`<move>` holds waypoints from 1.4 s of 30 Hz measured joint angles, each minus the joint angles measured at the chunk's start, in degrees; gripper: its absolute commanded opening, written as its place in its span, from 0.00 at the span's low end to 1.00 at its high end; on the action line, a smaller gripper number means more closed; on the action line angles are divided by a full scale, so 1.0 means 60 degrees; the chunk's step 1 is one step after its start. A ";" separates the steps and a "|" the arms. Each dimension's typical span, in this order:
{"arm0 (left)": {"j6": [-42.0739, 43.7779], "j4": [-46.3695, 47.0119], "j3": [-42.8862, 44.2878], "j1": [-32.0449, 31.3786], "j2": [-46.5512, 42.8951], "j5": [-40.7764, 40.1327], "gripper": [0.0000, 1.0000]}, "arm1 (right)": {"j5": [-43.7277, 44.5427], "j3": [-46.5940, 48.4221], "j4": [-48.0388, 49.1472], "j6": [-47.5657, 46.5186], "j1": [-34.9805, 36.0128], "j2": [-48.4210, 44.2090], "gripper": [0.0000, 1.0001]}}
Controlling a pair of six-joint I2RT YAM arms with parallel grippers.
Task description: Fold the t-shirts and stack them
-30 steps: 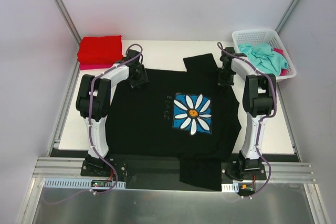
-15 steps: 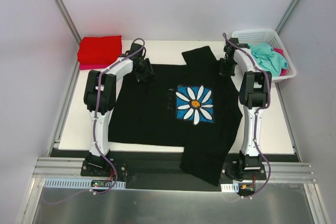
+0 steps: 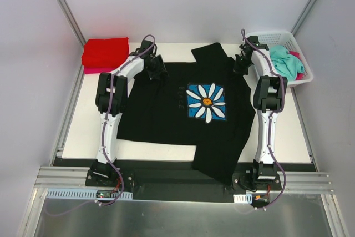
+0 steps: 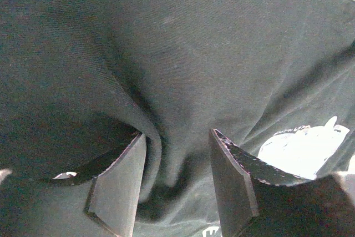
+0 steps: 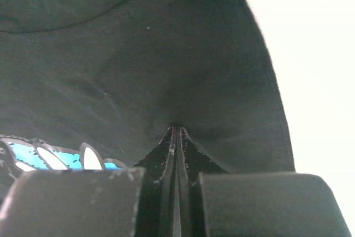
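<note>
Black knit cloth is what you have under both claws: the black t-shirt [image 3: 183, 112] lies spread on the white table [image 3: 83, 120], its sleeve drooping over the near edge, daisy print facing up, with faint lettering beside it too small to read. Your left gripper [image 4: 177, 184] stands half spread around a soft ridge of fabric, while your right gripper [image 5: 176, 137] is pressed together, resting on the shirt's cloth. Both arms stretch far forward to the shirt's far corners, between the folded red t-shirt [image 3: 105, 52] and the white mesh basket [image 3: 280, 40] holding the crumpled teal t-shirt [image 3: 284, 60].

both arms reach far, left claw [image 4: 176, 181] parted, right claw [image 5: 176, 137] closed.
</note>
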 measured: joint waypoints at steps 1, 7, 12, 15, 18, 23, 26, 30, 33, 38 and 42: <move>-0.0025 -0.0011 0.0120 0.0011 0.0076 0.0011 0.49 | -0.0164 0.0000 0.0109 -0.0004 -0.0033 0.0018 0.01; -0.0095 -0.0022 0.0346 0.0131 0.0208 0.0102 0.49 | -0.0801 -0.0036 0.0761 0.0018 -0.0146 0.0040 0.01; 0.0007 -0.0025 0.0262 0.0193 0.0106 -0.0076 0.52 | -0.0922 -0.0393 0.1249 -0.0076 -0.0171 -0.0080 0.01; 0.0215 -0.0120 -0.0215 0.0219 -0.0306 -0.0364 0.55 | -0.0831 -0.0863 0.1257 -0.0080 -0.0175 -0.0474 0.01; 0.0393 -0.0237 -0.0776 0.0310 -0.0863 -0.0594 0.56 | -0.0721 -0.1672 0.1209 -0.0117 -0.0171 -0.1330 0.01; 0.0769 -0.0353 -0.1410 0.0510 -0.1840 -0.0845 0.58 | -0.0382 -0.3180 0.1173 -0.0266 -0.0022 -0.3497 0.01; 0.0874 -0.0346 -0.1617 0.0576 -0.2266 -0.1016 0.58 | -0.0215 -0.3585 0.1173 -0.0299 0.0211 -0.4564 0.01; 0.0874 -0.0255 -0.2594 0.0557 -0.3209 -0.1297 0.58 | -0.0080 -0.4335 0.1184 -0.0295 0.0557 -0.5665 0.01; 0.0867 -0.0302 -0.3832 0.0404 -0.4306 -0.1894 0.57 | 0.0069 -0.5260 0.1188 -0.0288 0.0812 -0.6186 0.01; 0.0780 -0.0251 -0.5963 0.0029 -0.5861 -0.2765 0.57 | 0.0535 -0.7369 0.1373 -0.0229 0.1231 -0.6535 0.01; 0.0546 -0.0302 -0.7315 -0.0291 -0.6466 -0.3144 0.57 | 0.0783 -0.8965 0.1450 -0.0168 0.1581 -0.6710 0.01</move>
